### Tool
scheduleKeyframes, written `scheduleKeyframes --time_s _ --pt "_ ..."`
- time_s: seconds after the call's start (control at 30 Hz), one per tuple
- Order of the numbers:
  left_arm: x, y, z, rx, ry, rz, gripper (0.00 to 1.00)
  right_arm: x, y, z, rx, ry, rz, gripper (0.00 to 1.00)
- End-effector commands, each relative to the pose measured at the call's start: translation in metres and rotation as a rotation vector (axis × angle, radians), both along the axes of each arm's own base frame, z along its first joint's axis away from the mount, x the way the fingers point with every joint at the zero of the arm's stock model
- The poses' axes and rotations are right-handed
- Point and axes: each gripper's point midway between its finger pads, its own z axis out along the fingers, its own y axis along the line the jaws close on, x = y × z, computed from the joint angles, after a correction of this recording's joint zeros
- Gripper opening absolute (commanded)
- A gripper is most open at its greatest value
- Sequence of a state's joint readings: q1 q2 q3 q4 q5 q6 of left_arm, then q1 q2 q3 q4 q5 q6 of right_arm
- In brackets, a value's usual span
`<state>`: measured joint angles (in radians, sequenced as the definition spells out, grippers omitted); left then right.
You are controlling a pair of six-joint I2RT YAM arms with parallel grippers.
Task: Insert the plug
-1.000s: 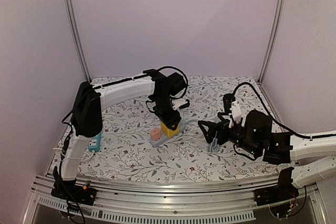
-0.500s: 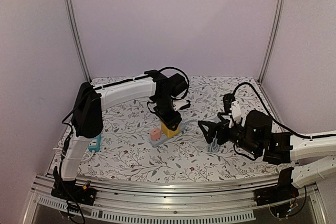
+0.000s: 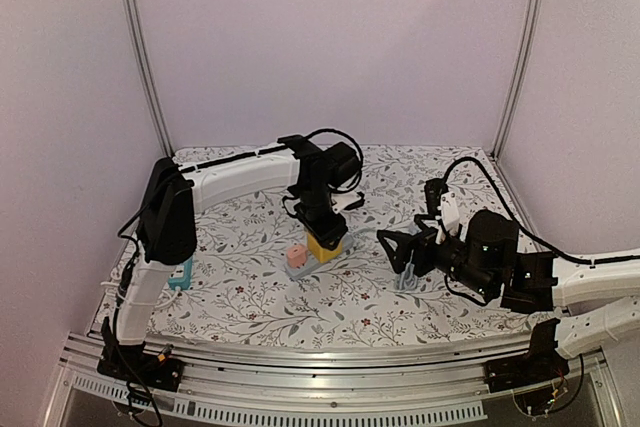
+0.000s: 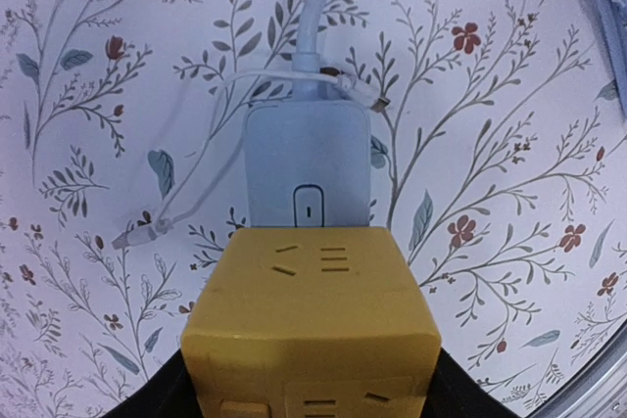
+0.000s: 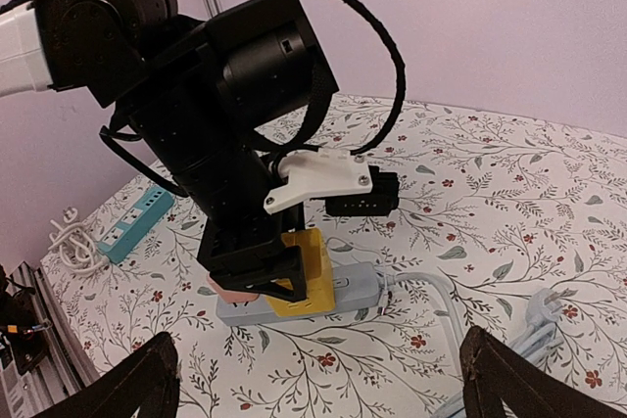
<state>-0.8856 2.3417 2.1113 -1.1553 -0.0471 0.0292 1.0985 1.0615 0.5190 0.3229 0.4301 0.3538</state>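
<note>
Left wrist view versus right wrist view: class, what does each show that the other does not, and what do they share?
Only left wrist: the switch on the grey power strip, the slots on top of the yellow adapter, a thin white wire. Only right wrist: the left gripper clamped on the adapter, a pink piece beside it, a teal power strip far left, a loose pale plug. Both: yellow adapter, grey power strip, flowered cloth.

Cube adapter (image 4: 309, 310) on power strip (image 4: 307, 159); round plug (image 3: 297, 256) alongside.
</note>
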Motion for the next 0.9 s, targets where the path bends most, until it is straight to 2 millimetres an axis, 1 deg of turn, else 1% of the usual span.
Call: scheduleKeyframes --time_s 0.0,0.17,0.23,0.27,0.3,0.33,0.4,0.47,0.5,0.6,0.73,0.87 --pt "-0.020 0.035 -0.077 0.215 0.104 -0.006 0.22 0.000 0.002 0.011 0.024 -0.016 0.012 0.99" --pt "-0.010 0.026 -0.053 0.156 0.038 0.011 0.37 -0.001 0.002 0.011 0.025 -0.016 0.015 0.99" --pt "-0.006 0.025 -0.042 0.140 0.005 0.016 0.46 -0.001 0.002 0.011 0.025 -0.016 0.016 0.99" --pt "-0.005 0.024 -0.039 0.131 -0.005 0.018 0.55 -0.001 0.002 0.011 0.025 -0.017 0.017 0.99" --pt "-0.004 0.023 -0.034 0.120 -0.013 0.019 0.62 -0.001 0.002 0.012 0.026 -0.017 0.016 0.99" --pt "-0.004 0.021 -0.031 0.109 -0.020 0.019 0.66 -0.001 0.002 0.012 0.026 -0.016 0.017 0.99" --pt "-0.003 0.019 -0.021 0.090 -0.035 0.021 0.79 -0.001 0.002 0.012 0.026 -0.017 0.016 0.99" --pt "-0.002 0.016 -0.009 0.073 -0.063 0.024 0.97 -0.001 0.002 0.011 0.026 -0.016 0.016 0.99" --pt "-0.002 0.014 -0.002 0.062 -0.076 0.021 0.99 -0.001 0.002 0.012 0.026 -0.016 0.017 0.99" --pt "0.001 0.011 0.029 0.024 -0.142 0.021 0.99 -0.001 0.002 0.011 0.025 -0.016 0.017 0.99" --pt "0.004 0.009 0.076 -0.074 -0.219 0.055 0.99 -0.001 0.005 0.011 0.024 -0.014 0.022 0.99" --pt "0.006 0.012 0.118 -0.151 -0.294 0.084 0.99 -0.001 0.006 0.010 0.018 -0.013 0.027 0.99"
